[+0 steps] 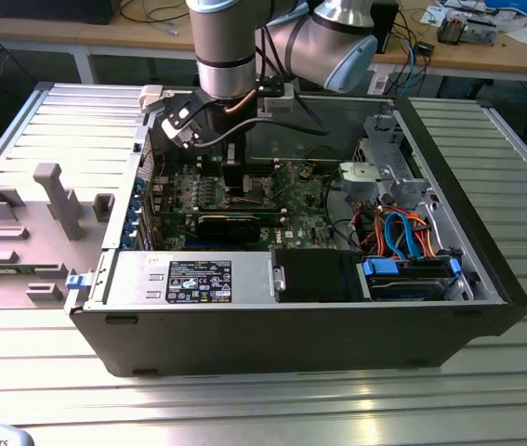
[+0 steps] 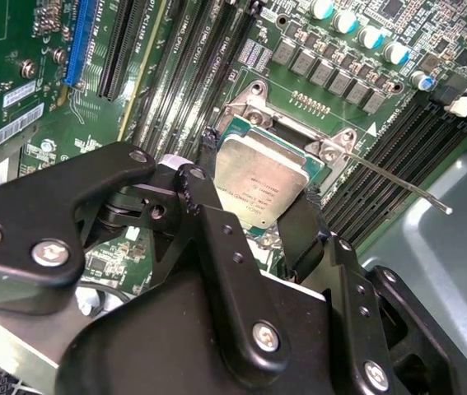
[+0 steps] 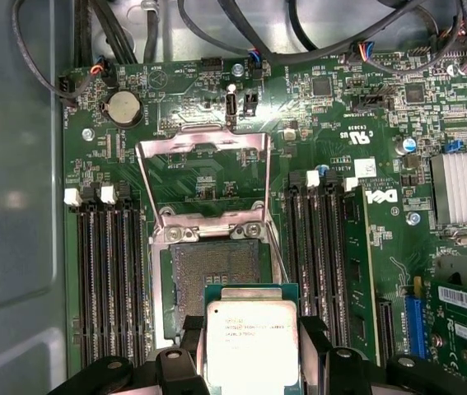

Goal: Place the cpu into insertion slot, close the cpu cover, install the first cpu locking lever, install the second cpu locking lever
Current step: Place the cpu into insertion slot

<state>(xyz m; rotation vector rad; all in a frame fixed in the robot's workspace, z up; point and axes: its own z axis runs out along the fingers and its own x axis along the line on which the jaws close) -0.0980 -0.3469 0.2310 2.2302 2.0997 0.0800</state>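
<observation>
1. Ribbed, silvery metal worktop (image 1: 486,390); a wooden desk (image 1: 486,58) strewn with cables stands behind it.
2. A black, boxy case (image 1: 272,339) lies open on the worktop.
3. Glossy green board (image 3: 332,123) inside.
4. The thin steel cover (image 3: 203,146), a square frame, stands raised.
5. Slot (image 3: 217,276): dark grainy middle, bare.
6. My black jaws pinch the matte silvery cpu (image 3: 252,341) by two edges, over the slot's rim, unseated.
</observation>
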